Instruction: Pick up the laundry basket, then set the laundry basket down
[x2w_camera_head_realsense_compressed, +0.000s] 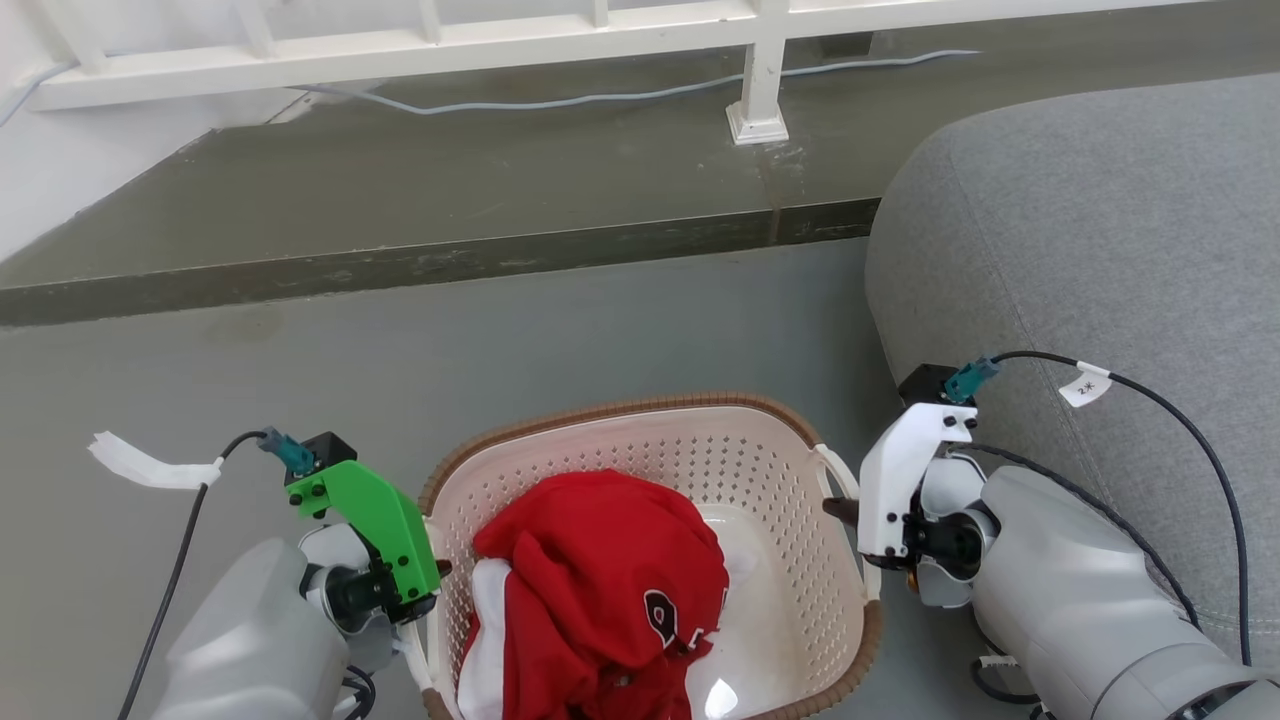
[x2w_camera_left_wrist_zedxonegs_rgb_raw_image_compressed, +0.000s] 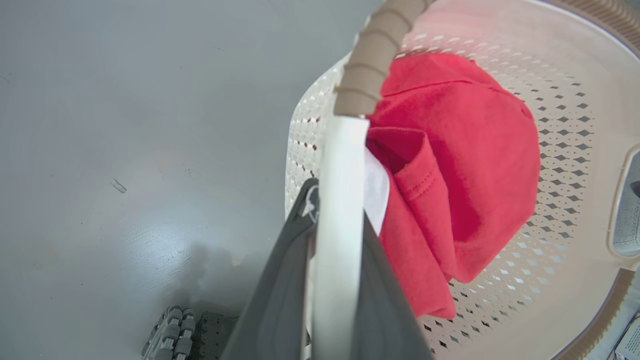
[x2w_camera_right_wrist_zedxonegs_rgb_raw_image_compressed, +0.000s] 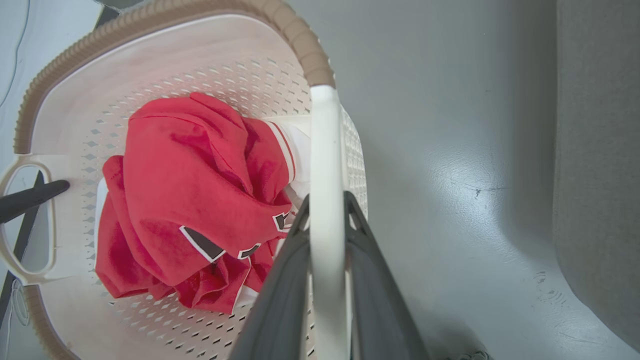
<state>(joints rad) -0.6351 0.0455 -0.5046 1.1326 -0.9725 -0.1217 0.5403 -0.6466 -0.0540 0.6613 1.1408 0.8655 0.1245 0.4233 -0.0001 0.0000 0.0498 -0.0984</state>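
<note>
Your left hand (x2w_camera_left_wrist_zedxonegs_rgb_raw_image_compressed: 337, 205) is pinching the white left handle (x2w_camera_left_wrist_zedxonegs_rgb_raw_image_compressed: 340, 165) of the laundry basket (x2w_camera_head_realsense_compressed: 640, 405), with one dark finger on each side of the bar. Your right hand (x2w_camera_right_wrist_zedxonegs_rgb_raw_image_compressed: 327, 200) is pinching the white right handle (x2w_camera_right_wrist_zedxonegs_rgb_raw_image_compressed: 325, 150) in the same way. The basket sits between your two forearms, directly in front of you, over the grey floor (x2w_camera_head_realsense_compressed: 600, 330). You cannot tell whether its base touches the floor. Inside it, a crumpled red garment (x2w_camera_head_realsense_compressed: 600, 560) with white and black trim lies towards the left wall. A grey sofa (x2w_camera_head_realsense_compressed: 1100, 230) is just to the right of the basket, beside your right arm. Further ahead, a raised step (x2w_camera_head_realsense_compressed: 450, 255) carries a white railing (x2w_camera_head_realsense_compressed: 400, 50), and a pale cable (x2w_camera_head_realsense_compressed: 600, 98) runs along the step.
</note>
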